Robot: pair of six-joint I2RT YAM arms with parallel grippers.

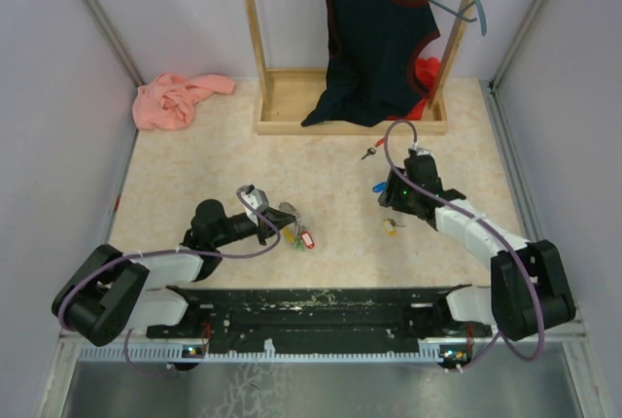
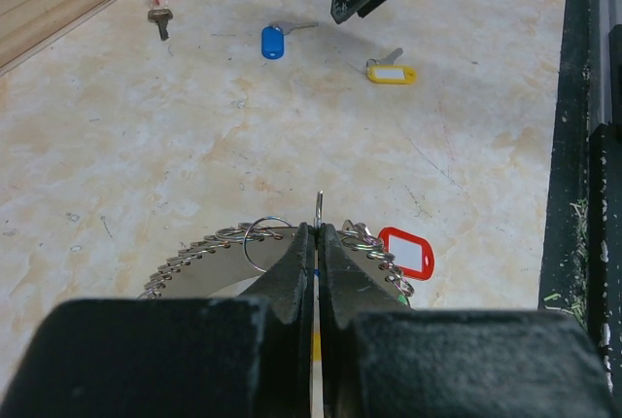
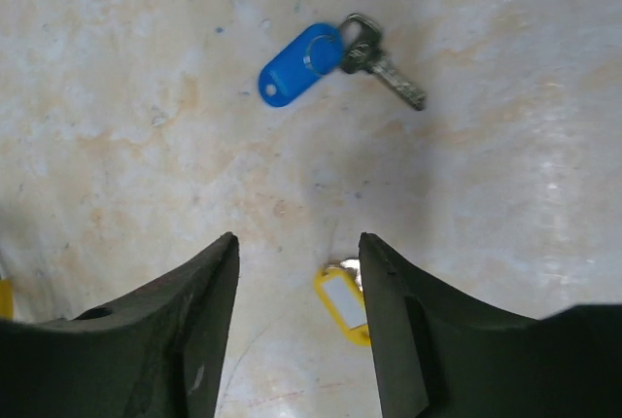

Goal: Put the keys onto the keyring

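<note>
Near the left-centre of the table (image 1: 194, 165), your left gripper (image 2: 318, 238) is clamped tight on the keyring (image 2: 209, 246). Its red tag (image 2: 406, 251) lies just to the right, though which link is pinched is hard to tell. Over to the right, your right gripper (image 3: 296, 243) hangs with jaws parted above a yellow-tagged key (image 3: 342, 301), and the blue-tagged key (image 3: 301, 66) lies just beyond it.

The left tool (image 2: 318, 234) hides the lower half of the grey ridged metal keyring (image 2: 199, 251). The right tool (image 3: 297, 245) covers most of the blade of the yellow plastic-tagged key (image 3: 342, 303).
</note>
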